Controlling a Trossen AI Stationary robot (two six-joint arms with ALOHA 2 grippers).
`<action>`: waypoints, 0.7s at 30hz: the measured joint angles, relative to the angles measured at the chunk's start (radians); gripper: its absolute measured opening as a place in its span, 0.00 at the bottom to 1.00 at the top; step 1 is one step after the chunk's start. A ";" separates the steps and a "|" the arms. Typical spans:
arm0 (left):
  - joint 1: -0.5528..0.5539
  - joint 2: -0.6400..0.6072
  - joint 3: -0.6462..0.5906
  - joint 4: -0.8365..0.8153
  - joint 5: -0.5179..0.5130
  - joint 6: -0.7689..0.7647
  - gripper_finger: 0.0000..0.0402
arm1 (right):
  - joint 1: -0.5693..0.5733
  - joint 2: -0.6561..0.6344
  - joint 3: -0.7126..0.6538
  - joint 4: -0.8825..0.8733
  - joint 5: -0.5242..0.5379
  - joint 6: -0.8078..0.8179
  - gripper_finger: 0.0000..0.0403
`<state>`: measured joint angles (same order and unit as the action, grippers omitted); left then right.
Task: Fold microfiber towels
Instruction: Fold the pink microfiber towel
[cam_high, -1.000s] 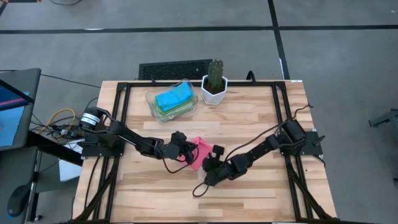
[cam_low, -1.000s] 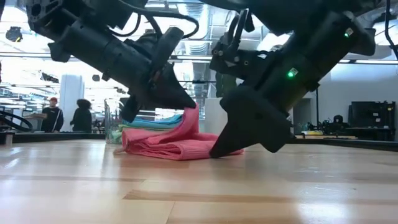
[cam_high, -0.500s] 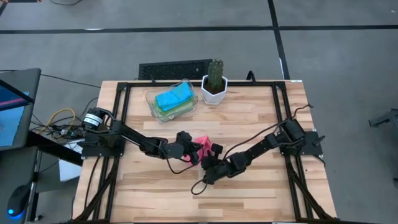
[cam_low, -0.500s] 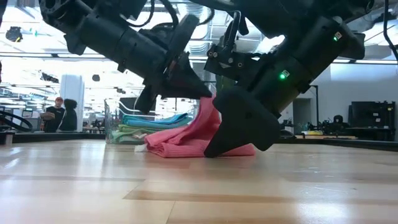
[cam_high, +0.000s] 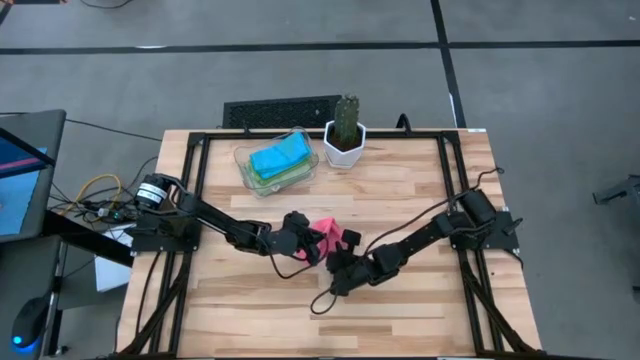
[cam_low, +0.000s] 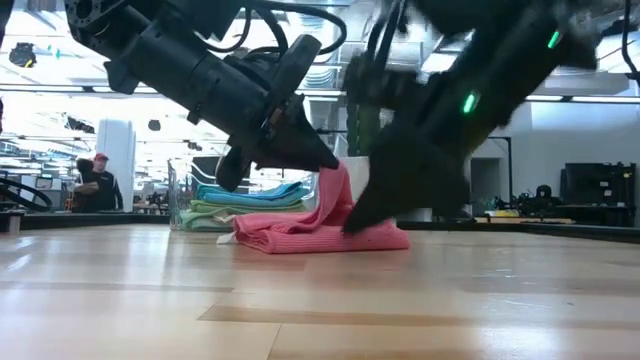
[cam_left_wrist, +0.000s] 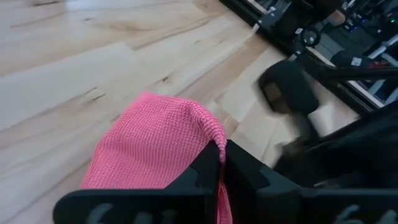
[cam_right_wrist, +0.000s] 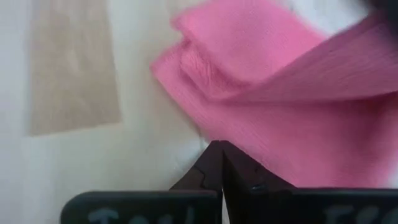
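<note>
A hot pink towel (cam_high: 326, 232) lies bunched in folds at the table's middle; it also shows in the low view (cam_low: 300, 237). My left gripper (cam_high: 312, 240) is shut on the towel's raised part, just left of it. My right gripper (cam_high: 336, 263) is shut, with its tips low at the towel's near side (cam_right_wrist: 280, 124). Blue and green folded towels (cam_high: 278, 158) lie stacked in a clear tray at the far left. My left gripper pinches a raised edge of the pink towel (cam_left_wrist: 211, 134) between its two fingers, slanting down from the table's left. That part (cam_low: 335, 190) is drawn up off the table, and the rest lies in folds on the wood. My right gripper's shut fingertips (cam_right_wrist: 214, 155) stand at the towel's near edge; whether they touch it, I cannot tell.
The clear tray (cam_high: 244, 158) and a white pot with a cactus (cam_high: 345, 138) stand at the far edge. Black frame rails run along the table's left and right sides. People stand in the room beyond, at the low view's left.
My left gripper has gone toward the table's right, still shut on the towel's edge. The bunched towel has slid with it toward the right. My right gripper is in motion now.
</note>
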<state>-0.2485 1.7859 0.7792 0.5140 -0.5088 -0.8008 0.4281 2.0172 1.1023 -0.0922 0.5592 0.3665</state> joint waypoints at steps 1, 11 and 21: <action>0.000 0.000 0.000 -0.003 0.002 -0.002 0.01 | 0.009 -0.021 0.000 -0.014 0.012 -0.001 0.06; 0.000 0.000 0.000 0.027 0.030 0.034 0.25 | 0.048 -0.162 0.005 -0.205 0.124 0.007 0.06; 0.000 -0.005 0.000 0.036 0.125 0.066 0.49 | 0.016 -0.275 0.004 -0.213 0.206 -0.088 0.07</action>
<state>-0.2488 1.7810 0.7790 0.5499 -0.3836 -0.7343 0.4440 1.7426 1.1061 -0.3056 0.7656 0.2787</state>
